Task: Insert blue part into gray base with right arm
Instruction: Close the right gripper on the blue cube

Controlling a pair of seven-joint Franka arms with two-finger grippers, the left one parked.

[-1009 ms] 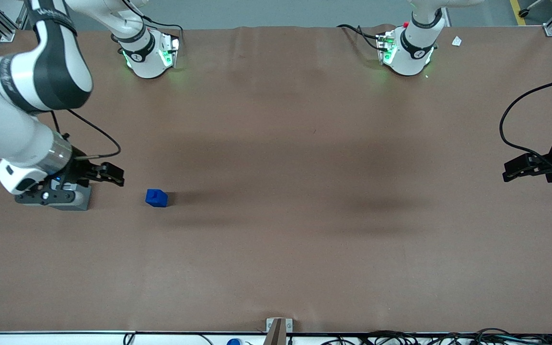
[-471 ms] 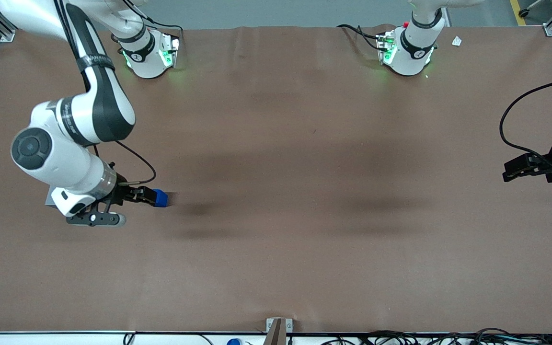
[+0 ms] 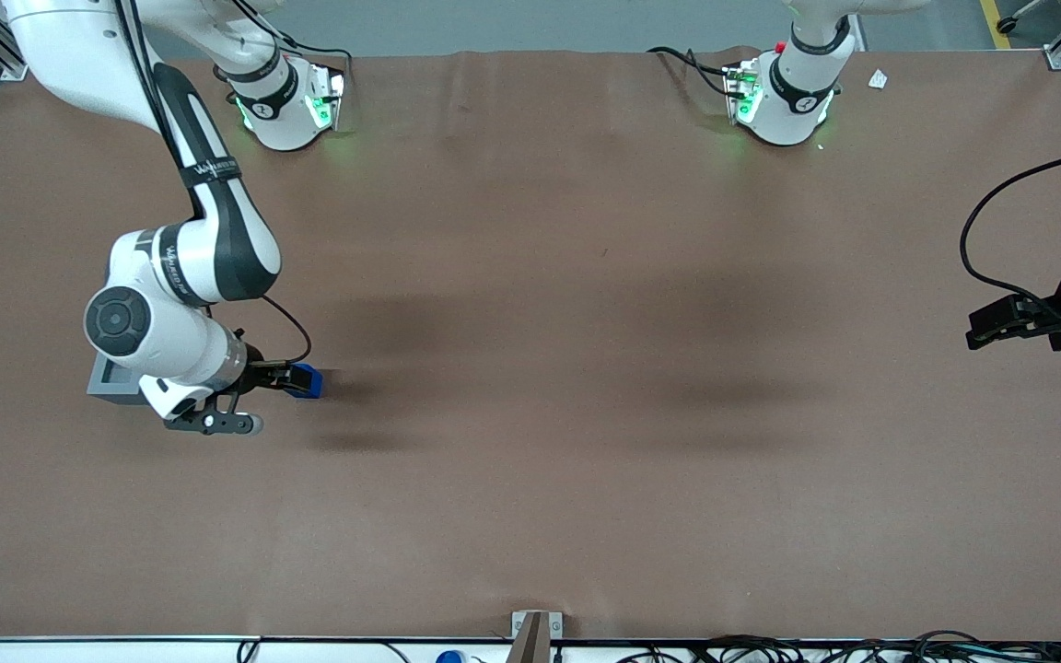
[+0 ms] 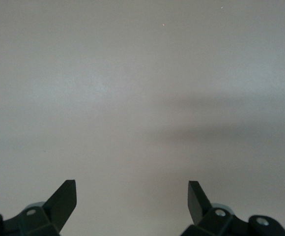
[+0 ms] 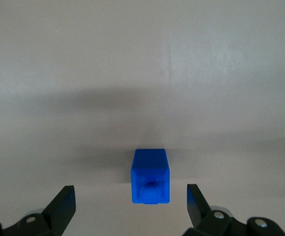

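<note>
**Right arm lined up on the blue block, grab hasn't happened yet**

Going across the front view from the working arm's end of the worktop: the gray base (image 3: 111, 379) sits near that end edge, about midway between the edge by the arm mounts and the edge nearest the camera. Only a corner of it shows, because the right arm (image 3: 176, 276) hangs over most of it, so I can't see the socket at all. Just beside it, toward the middle of the worktop, is the gripper (image 3: 296, 379), well above the blue part (image 3: 308, 379), which rests on the brown surface.

The right wrist view is the useful one: the gripper (image 5: 130, 199) is spread wide, one finger on each side of the blue part (image 5: 151, 176), with clear gaps both ways. Nothing is touching it. The stepped end of the block points toward the wrist camera.

So I'd call this the pre-grasp step. Next move probably wants a good deal more descent, then a squeeze on the two flat sides, keeping it square so the block doesn't twist.

Nothing lies between the block and the base. The only real snag I see is the arm itself covering the socket. There's also a small metal bracket (image 3: 535, 631) at the worktop edge nearest the camera, well out of the way.
</note>
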